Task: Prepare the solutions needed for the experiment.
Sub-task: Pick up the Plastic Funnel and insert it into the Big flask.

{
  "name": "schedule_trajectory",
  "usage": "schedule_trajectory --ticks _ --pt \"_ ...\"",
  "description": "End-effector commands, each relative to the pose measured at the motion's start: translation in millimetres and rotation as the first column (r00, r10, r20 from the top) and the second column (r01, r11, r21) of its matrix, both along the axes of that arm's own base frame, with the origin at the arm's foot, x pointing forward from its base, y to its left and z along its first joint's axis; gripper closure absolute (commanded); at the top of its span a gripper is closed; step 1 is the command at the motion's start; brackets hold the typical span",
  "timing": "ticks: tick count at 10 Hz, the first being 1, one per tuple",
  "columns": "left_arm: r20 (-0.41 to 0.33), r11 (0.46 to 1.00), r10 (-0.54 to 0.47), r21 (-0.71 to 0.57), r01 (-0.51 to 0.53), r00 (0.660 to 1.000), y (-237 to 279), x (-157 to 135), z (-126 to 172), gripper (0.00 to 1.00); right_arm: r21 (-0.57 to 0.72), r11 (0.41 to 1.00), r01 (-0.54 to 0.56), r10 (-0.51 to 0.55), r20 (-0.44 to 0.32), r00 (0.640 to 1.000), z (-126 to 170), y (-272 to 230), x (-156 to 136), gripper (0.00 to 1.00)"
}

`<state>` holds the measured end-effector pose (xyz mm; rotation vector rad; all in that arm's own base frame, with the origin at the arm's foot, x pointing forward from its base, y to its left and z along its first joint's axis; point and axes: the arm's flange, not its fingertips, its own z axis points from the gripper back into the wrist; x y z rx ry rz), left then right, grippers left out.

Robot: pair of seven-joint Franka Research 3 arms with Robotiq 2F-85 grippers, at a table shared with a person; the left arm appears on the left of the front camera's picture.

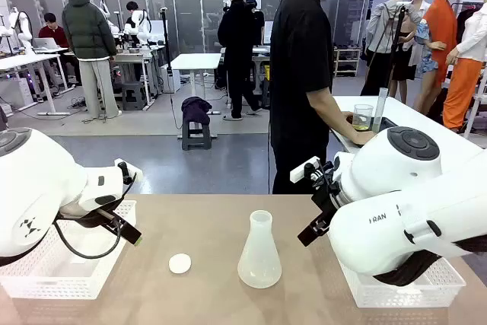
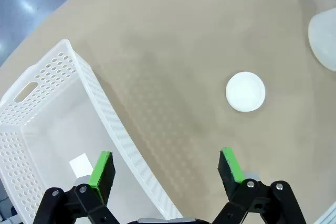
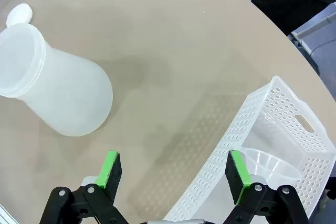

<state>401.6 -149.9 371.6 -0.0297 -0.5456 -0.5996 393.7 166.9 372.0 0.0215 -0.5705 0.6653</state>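
Both the left fingers [image 2: 102, 169] and the right fingers [image 3: 109, 167] are hanging open and empty. The solution [image 1: 361, 125] is sitting in a beaker [image 1: 363, 112] at two o'clock from the flask [image 1: 259, 253]. A careless handover could be spilling it.

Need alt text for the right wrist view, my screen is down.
The open right end effector hangs over the tan table, holding nothing. A cloudy conical flask stands at upper left with a small white stopper beyond it; a white perforated basket at lower right holds a clear funnel.
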Motion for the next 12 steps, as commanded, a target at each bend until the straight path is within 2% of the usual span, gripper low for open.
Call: schedule_trajectory --ticks 1,12 --pt "0.000 1.000 0.000 0.000 0.000 1.000 -0.2 -0.1 0.0 0.00 0.000 1.000 0.000 0.000 0.000 1.000 0.0 0.0 0.0 0.00" --pt "0.000 1.000 0.000 0.000 0.000 1.000 -0.2 -0.1 0.0 0.00 0.000 1.000 0.000 0.000 0.000 1.000 0.0 0.0 0.0 0.00"
